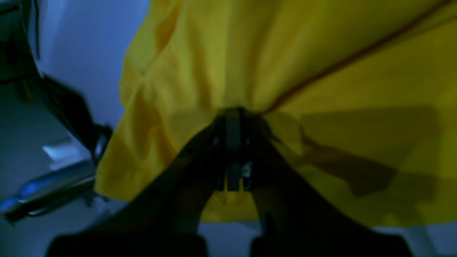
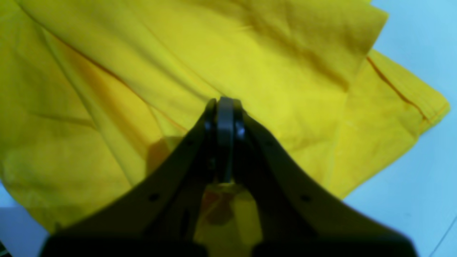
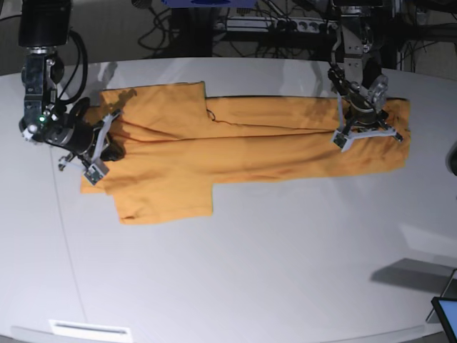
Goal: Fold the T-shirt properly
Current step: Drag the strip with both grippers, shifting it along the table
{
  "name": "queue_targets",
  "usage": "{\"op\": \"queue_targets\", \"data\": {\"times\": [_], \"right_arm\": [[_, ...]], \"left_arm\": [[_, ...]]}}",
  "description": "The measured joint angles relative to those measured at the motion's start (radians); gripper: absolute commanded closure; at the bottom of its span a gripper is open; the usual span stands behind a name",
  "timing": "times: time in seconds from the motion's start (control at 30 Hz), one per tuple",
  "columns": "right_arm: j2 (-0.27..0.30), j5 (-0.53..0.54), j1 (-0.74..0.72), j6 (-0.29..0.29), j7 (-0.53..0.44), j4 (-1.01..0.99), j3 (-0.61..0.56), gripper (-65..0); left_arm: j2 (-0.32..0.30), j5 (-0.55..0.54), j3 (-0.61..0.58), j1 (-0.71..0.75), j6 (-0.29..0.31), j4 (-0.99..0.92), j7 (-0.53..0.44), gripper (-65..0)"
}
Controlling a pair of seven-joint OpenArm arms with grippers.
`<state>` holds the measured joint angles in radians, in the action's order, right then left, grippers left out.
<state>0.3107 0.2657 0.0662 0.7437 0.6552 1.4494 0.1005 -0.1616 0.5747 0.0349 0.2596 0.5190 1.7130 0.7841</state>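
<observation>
The orange-yellow T-shirt (image 3: 250, 153) lies lengthwise across the white table (image 3: 250, 271), its upper long edge folded over the body. One sleeve (image 3: 153, 100) points to the far side and the other (image 3: 164, 200) to the near side. My right gripper (image 3: 112, 146) is at the shirt's left end, and the right wrist view shows it (image 2: 225, 101) shut on a pinch of the T-shirt (image 2: 285, 71). My left gripper (image 3: 363, 132) stands over the right end. In the left wrist view it (image 1: 234, 112) is shut on bunched T-shirt fabric (image 1: 250, 53) with a seam running off to the right.
Cables and a power strip (image 3: 285, 25) run behind the table's far edge. A dark screen corner (image 3: 446, 314) sits at the front right, and a white label (image 3: 89, 329) lies at the front left edge. A shiny metal arm part (image 1: 53, 185) shows beside the cloth.
</observation>
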Motion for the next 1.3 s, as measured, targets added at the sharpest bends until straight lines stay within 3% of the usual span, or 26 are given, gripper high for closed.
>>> {"op": "queue_targets", "data": {"times": [0.27,0.57,0.97,1.3], "right_arm": [[0.031,0.042,-0.02,0.009,-0.06,-0.087,0.027,0.0],[0.08,0.027,-0.036,0.012,-0.064,-0.13,0.084,0.0],[0.123,-0.003,-0.027,-0.011,-0.063,-0.131,0.09,0.0],[0.143,-0.003,-0.015,-0.019,-0.063,-0.131,0.092,0.0]], "left_arm": [[0.057,0.058,-0.036,-0.007,-0.015,0.006,0.007,0.0],[0.092,0.035,-0.068,-0.031,-0.014,0.01,-0.017,0.0],[0.095,0.046,-0.194,-0.056,-0.004,0.008,-0.004,0.0],[0.12,0.019,-0.206,-0.071,0.0,0.009,-0.016,0.0]]}}
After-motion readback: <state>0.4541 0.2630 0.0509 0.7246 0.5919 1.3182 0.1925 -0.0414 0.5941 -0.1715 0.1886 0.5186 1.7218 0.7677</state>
